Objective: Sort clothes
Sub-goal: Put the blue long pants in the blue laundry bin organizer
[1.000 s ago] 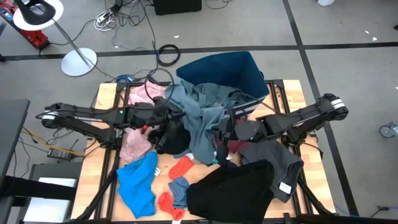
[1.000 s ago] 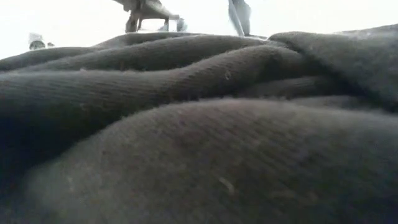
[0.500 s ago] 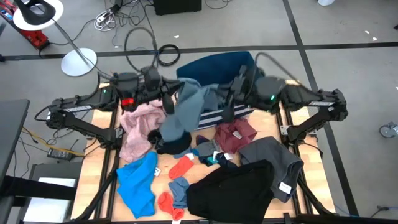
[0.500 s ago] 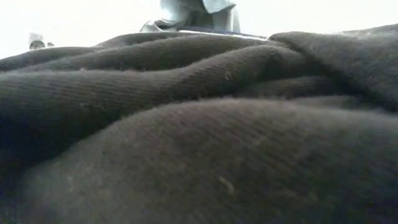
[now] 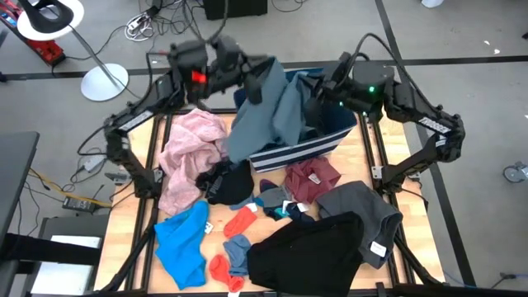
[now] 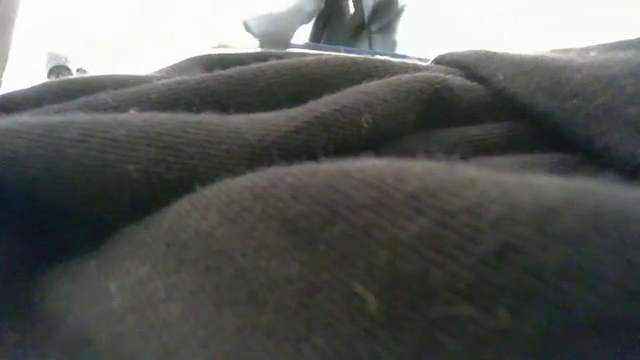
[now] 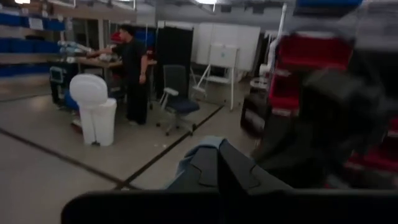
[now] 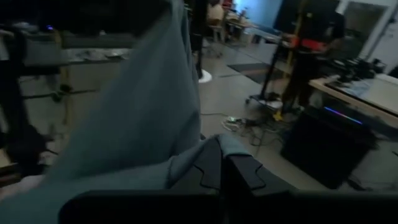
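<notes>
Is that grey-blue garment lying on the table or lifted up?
Lifted: the grey-blue garment hangs between the shut left gripper and right gripper.

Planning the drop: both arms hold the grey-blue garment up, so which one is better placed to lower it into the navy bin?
Probably right: right pincer hangs over the navy fabric bin; left pincer grips the grey-blue garment beside it.

Low view almost wholly blocked by black garment (image 6: 320, 220) folds against the lens. Grey-blue garment (image 5: 268, 111) covers much of the navy bin (image 5: 334, 136) and the table's far middle. Left wrist view: right side blurred.
</notes>
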